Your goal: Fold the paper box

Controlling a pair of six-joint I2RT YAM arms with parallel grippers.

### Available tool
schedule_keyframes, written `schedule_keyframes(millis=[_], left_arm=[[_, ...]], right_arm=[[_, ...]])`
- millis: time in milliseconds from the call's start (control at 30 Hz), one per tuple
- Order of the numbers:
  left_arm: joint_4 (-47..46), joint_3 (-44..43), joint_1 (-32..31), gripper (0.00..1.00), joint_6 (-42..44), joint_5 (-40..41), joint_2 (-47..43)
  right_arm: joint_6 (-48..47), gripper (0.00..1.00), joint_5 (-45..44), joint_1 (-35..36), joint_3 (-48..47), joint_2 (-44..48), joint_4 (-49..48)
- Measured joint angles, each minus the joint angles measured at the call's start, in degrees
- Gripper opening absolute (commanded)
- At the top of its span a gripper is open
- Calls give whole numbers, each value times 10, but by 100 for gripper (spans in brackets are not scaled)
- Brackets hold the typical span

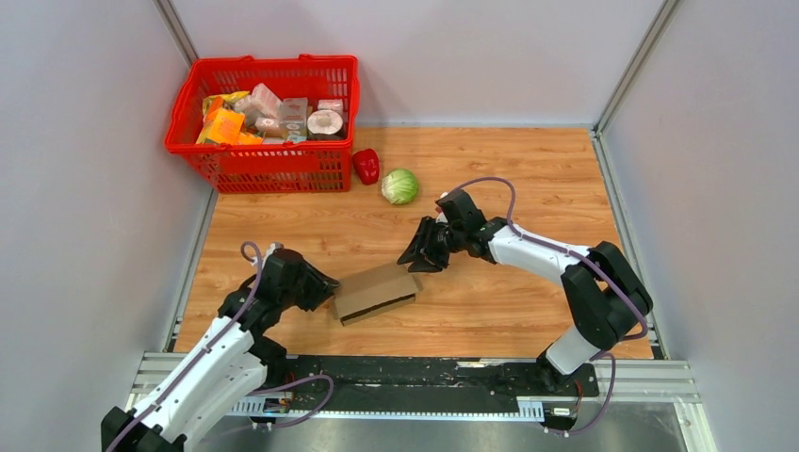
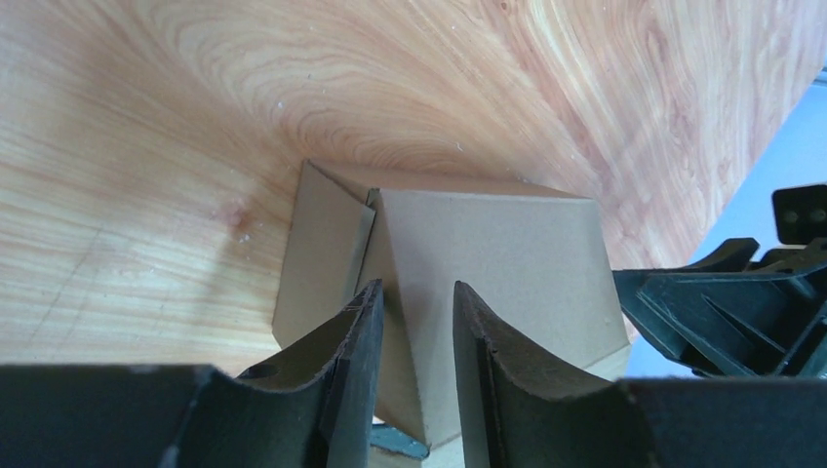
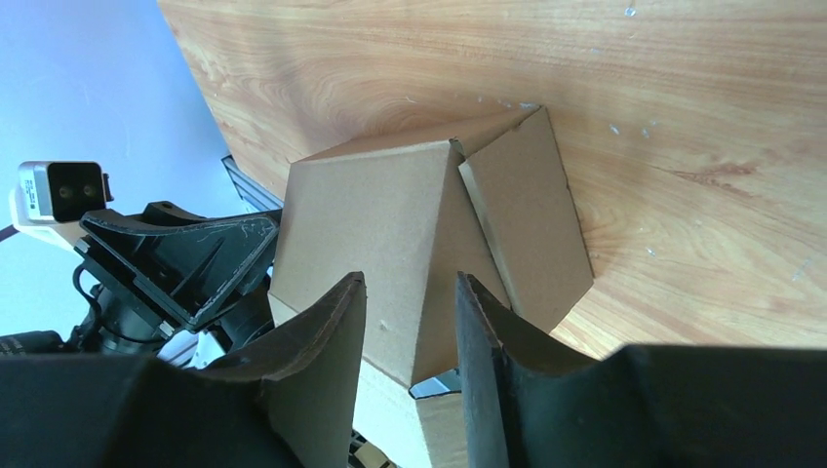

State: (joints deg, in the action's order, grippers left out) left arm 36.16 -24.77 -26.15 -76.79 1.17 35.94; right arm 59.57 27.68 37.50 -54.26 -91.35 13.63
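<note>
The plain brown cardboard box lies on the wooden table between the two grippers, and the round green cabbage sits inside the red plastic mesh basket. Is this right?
Not quite. The top external view shows the round green cabbage outside the red plastic mesh basket, on the wooden table beside it. The plain brown cardboard box does lie between the left gripper and the right gripper.

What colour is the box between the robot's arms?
The paper box is plain brown, clearest in the right wrist view.
</note>
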Motion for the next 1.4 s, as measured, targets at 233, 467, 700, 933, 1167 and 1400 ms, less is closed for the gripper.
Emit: schedule_keyframes(millis=[233, 467, 700, 933, 1167, 1400], left_arm=[[-47, -8, 0, 33, 54, 2, 81], [-66, -66, 0, 44, 144, 11, 164], [-31, -124, 0, 77, 297, 45, 87], [-51, -15, 0, 78, 342, -19, -41], [-121, 71, 0, 77, 334, -63, -28], [-161, 86, 0, 61, 330, -78, -13]], right_arm=[[-24, 43, -23, 3, 0, 7, 10], [-95, 60, -64, 3, 0, 32, 41], [-218, 85, -74, 2, 0, 76, 71], [-290, 82, 13, 2, 3, 76, 63], [-294, 73, 87, -2, 37, 46, 0], [-297, 59, 94, -3, 75, 25, -35]])
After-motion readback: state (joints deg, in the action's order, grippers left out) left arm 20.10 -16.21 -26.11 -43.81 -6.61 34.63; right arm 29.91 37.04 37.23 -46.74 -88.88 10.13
